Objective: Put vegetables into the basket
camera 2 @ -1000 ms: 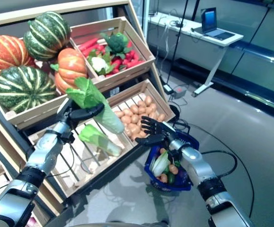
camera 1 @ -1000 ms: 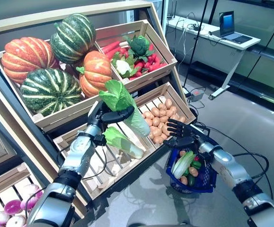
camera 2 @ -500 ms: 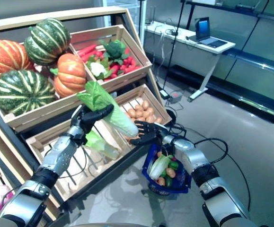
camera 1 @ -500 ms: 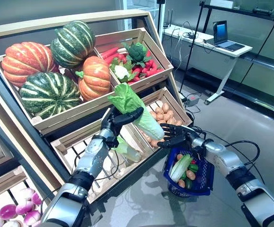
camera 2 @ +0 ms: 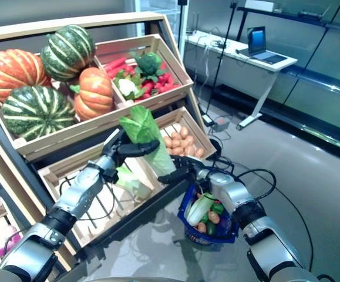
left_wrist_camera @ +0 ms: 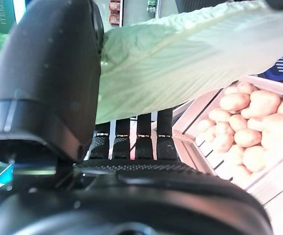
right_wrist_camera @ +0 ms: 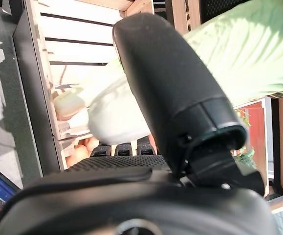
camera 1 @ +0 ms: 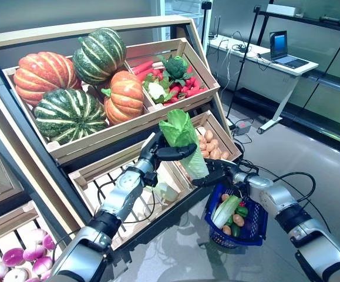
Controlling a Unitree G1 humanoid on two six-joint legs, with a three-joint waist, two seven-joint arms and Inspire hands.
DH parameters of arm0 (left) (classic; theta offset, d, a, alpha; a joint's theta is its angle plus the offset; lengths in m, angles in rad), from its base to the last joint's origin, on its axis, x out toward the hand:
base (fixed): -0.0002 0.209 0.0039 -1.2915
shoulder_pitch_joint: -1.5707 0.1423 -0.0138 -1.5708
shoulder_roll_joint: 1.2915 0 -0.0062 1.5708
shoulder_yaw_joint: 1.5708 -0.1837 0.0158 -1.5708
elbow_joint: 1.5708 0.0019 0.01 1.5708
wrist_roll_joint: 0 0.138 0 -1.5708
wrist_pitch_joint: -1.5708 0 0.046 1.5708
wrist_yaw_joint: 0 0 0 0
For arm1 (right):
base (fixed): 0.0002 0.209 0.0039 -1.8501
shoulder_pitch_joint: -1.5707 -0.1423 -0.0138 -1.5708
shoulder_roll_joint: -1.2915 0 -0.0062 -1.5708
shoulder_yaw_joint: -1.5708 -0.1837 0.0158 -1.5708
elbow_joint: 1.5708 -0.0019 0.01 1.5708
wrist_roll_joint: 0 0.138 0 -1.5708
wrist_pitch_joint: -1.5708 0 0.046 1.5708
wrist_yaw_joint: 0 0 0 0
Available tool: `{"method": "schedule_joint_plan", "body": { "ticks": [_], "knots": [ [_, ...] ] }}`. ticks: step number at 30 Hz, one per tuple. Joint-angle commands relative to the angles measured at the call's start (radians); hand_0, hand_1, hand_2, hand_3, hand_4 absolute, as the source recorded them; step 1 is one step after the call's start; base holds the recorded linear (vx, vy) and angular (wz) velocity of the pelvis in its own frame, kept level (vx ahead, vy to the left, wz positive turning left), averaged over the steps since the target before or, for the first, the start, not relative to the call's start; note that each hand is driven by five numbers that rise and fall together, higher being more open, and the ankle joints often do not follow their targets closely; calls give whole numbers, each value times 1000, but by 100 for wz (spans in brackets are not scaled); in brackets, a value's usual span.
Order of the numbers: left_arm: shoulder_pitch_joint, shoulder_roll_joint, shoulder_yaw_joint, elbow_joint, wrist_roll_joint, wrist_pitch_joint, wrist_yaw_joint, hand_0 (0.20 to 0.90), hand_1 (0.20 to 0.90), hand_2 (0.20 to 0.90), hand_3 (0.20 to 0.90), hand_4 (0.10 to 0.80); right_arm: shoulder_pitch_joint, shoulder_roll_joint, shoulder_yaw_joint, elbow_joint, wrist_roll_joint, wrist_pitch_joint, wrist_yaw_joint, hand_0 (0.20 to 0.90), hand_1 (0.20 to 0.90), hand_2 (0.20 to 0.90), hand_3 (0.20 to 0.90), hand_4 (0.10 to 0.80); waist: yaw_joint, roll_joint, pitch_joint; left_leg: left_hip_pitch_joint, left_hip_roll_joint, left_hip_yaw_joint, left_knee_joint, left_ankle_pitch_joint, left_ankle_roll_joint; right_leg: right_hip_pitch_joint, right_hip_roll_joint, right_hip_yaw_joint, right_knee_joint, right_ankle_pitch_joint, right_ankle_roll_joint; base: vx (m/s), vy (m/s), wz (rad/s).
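Note:
A long napa cabbage [camera 1: 184, 140] with green leaves and a pale stem end hangs tilted in the air before the lower crates. My left hand [camera 1: 157, 154] is shut on its leafy upper half, thumb across it, as the left wrist view shows [left_wrist_camera: 190, 58]. My right hand [camera 1: 215, 175] meets the cabbage's pale lower end [right_wrist_camera: 117, 120], with thumb over and fingers under it. A blue basket [camera 1: 259, 218] stands below my right forearm. It holds another cabbage [camera 1: 224, 210], potatoes and green peppers.
The tilted wooden shelf holds pumpkins [camera 1: 70, 114] at top left and a crate of mixed vegetables [camera 1: 170, 79]. A potato crate [camera 1: 212, 147] sits behind the hands, and a slatted crate holds one more cabbage [camera 1: 165, 191]. Purple turnips [camera 1: 17, 264] lie at lower left. A desk with a laptop [camera 1: 278, 50] stands far right.
My left hand has carried the cabbage right and a little down, away from the slatted crate. My right hand, still open, has come down to the cabbage's lower end.

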Motion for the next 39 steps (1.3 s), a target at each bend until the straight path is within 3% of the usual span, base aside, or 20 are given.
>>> {"method": "schedule_joint_plan", "body": {
  "ticks": [1,7,14,15,16,36,37,38,39],
  "knots": [
    [-191,-74,-33,-70,-138,-71,-33,300,300,300,300,400,-256,78,9,73,61,-74,-30,900,900,900,900,800,23,0,-53,-26,-64,-58,1,-85,57,9,57,-10,3,-54,-79,-1,9,4],
    [-171,-130,-53,-106,-191,-53,-45,300,300,300,300,400,-293,116,1,143,79,-73,-62,900,900,900,900,800,34,1,-56,-25,-66,-68,1,-88,58,10,55,-9,2,-52,-79,-3,6,3],
    [-151,-152,-80,-133,-231,-35,-68,300,300,300,300,400,-335,134,-7,205,108,-48,-24,900,900,900,900,800,44,0,-57,-25,-66,-77,1,-92,57,11,54,-6,1,-52,-79,0,0,0],
    [-149,-154,-82,-137,-238,-35,-72,300,300,300,300,400,-345,134,-3,219,120,-49,-19,458,458,458,458,505,45,0,-57,-25,-65,-77,1,-93,56,12,53,-6,1,-53,-79,0,0,0],
    [-149,-155,-85,-140,-244,-34,-75,300,300,300,300,400,-352,136,-3,232,138,-50,-16,300,300,300,300,400,46,1,-58,-24,-64,-77,1,-93,55,12,53,-7,1,-53,-79,0,0,0],
    [-126,-143,-134,-167,-225,25,-106,300,300,300,300,400,-345,123,-21,260,139,-69,0,300,300,300,300,400,39,3,-65,-19,-58,-70,1,-97,52,9,47,4,1,-50,-72,2,2,1],
    [-125,-141,-135,-165,-223,32,-107,564,564,564,564,576,-342,119,-22,259,140,-68,-2,300,300,300,300,400,39,3,-64,-19,-58,-69,1,-97,52,8,47,4,1,-50,-72,0,0,0],
    [-123,-137,-136,-163,-224,43,-105,900,900,900,900,800,-337,115,-26,261,138,-71,-5,300,300,300,300,400,38,3,-64,-19,-58,-68,1,-97,53,8,47,4,1,-49,-71,0,0,0],
    [-118,-134,-134,-163,-222,49,-107,900,900,900,900,800,-332,110,-29,258,136,-71,-7,300,300,300,300,400,37,3,-64,-19,-58,-68,1,-97,53,8,47,5,1,-49,-71,0,0,0]
  ]
}}
